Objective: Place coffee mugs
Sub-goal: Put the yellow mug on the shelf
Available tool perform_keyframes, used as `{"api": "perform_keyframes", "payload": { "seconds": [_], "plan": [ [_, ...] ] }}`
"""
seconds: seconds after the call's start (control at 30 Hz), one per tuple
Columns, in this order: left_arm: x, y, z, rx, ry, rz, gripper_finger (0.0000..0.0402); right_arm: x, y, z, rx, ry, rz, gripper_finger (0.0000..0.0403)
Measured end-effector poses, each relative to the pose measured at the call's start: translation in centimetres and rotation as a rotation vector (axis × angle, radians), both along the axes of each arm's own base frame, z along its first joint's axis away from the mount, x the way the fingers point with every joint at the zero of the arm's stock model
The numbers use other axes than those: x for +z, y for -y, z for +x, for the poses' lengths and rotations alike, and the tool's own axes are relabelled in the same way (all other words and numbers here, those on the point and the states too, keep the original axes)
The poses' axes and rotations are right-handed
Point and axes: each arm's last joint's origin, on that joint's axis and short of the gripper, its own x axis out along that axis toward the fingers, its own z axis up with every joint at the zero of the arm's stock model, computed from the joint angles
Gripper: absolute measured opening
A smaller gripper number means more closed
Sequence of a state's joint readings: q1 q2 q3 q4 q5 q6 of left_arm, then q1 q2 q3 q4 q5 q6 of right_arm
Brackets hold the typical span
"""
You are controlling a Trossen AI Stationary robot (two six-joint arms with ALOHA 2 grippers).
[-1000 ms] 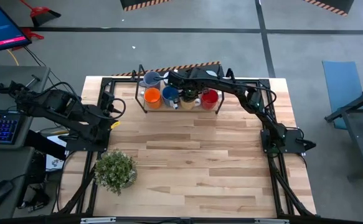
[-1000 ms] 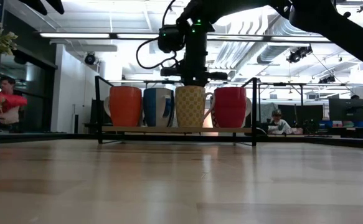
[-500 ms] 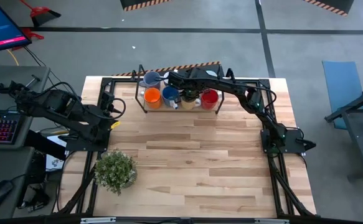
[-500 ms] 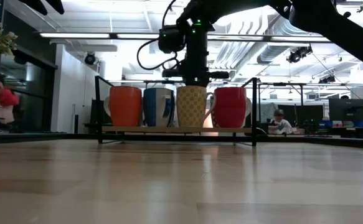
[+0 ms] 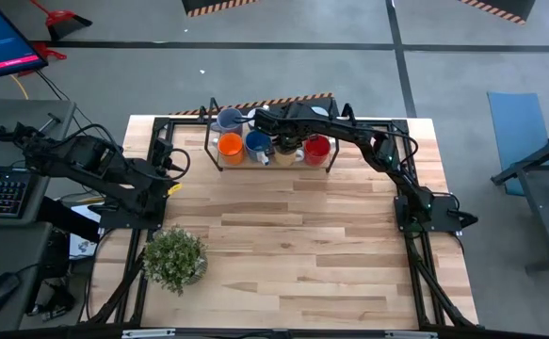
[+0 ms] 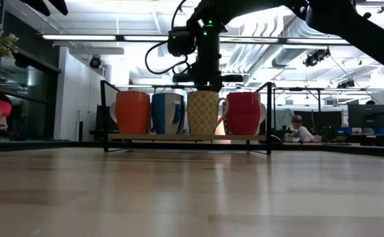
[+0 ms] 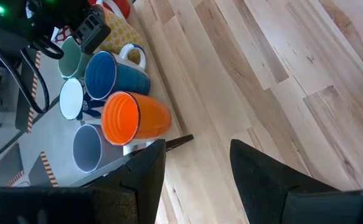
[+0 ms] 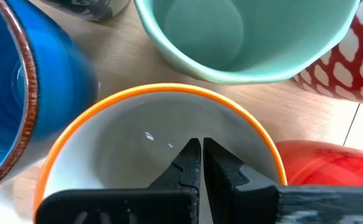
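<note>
Mugs stand packed together on a small black rack [image 5: 219,166] at the far edge of the table [image 5: 293,245], and the step in hand looks like the setting-down of the yellow patterned mug [image 6: 202,112] into the front row. In the low view that row reads orange mug [image 6: 133,112], blue mug [image 6: 166,112], the patterned one, then red mug [image 6: 244,112], all upright and touching or nearly so. The right gripper [image 8: 201,163] is directly above the patterned mug; its wrist view shows the two fingers pressed together and reaching down inside the mug's white, orange-rimmed interior, pinching nothing that can be seen. Whether they touch the inner wall cannot be told. A pale green mug [image 8: 243,37] and a red-and-white patterned mug [image 8: 334,65] sit just behind in that view. The left gripper [image 7: 193,165] waits well apart over the table's left side with its fingers spread and empty, near the plant [image 5: 174,258], looking toward the rack, where a white mug [image 7: 73,99] and a grey-blue mug [image 7: 88,147] show in the back row. Since the patterned mug appears to rest level on the rack, the next move probably calls for a straight vertical lift of the right gripper out of the mug, without dragging the rim sideways, because the neighbours stand so close that any tilt could knock them.
</note>
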State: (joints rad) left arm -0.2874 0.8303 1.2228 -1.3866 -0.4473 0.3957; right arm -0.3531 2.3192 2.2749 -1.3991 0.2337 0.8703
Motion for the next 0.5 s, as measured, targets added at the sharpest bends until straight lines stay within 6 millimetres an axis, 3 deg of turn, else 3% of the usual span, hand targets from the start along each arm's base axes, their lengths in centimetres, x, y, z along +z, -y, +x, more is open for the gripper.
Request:
{"api": "perform_keyframes", "payload": {
  "seconds": [0.5],
  "plan": [
    [0.00, 0.00, 0.00, 0.000, 0.000, 0.000, 0.0168, 0.03, 0.03, 0.02, 0.007, -0.002, -0.009, 0.0002]
  ]
}}
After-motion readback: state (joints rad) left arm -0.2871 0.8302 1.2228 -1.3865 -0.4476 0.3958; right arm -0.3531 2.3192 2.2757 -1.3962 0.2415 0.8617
